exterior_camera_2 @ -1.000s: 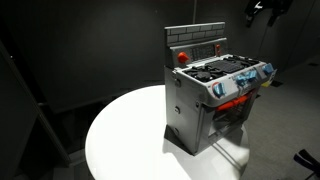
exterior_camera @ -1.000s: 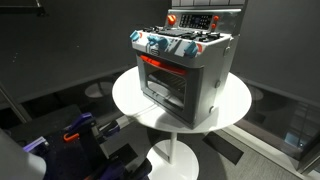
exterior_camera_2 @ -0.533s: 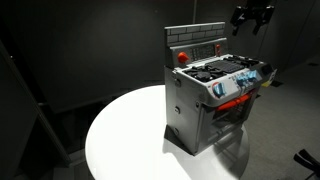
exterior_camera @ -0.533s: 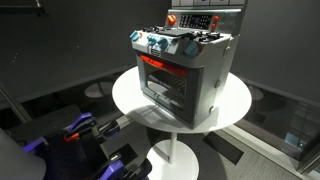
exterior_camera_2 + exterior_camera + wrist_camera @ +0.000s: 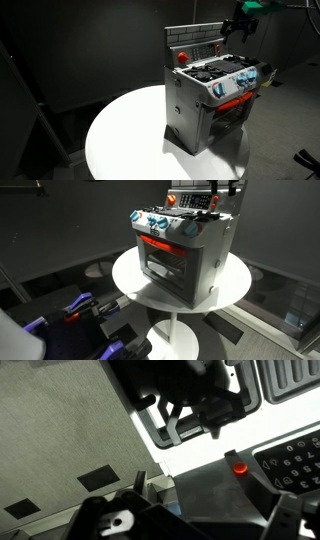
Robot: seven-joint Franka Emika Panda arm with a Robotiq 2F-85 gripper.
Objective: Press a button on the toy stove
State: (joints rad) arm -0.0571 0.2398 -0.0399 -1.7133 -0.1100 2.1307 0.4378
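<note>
Hovering gripper [image 5: 240, 29] nr toy stove [image 5: 206, 100] rear panel [image 5: 195, 38].

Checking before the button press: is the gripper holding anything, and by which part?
Nothing: the gripper is empty, jaws apart, near the toy stove.

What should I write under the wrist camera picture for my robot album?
Open gripper hovering above the toy stove, red button and burners in sight.

Claw [image 5: 238, 31] black, blocky, matte; teal-green patch on wrist just above.
</note>
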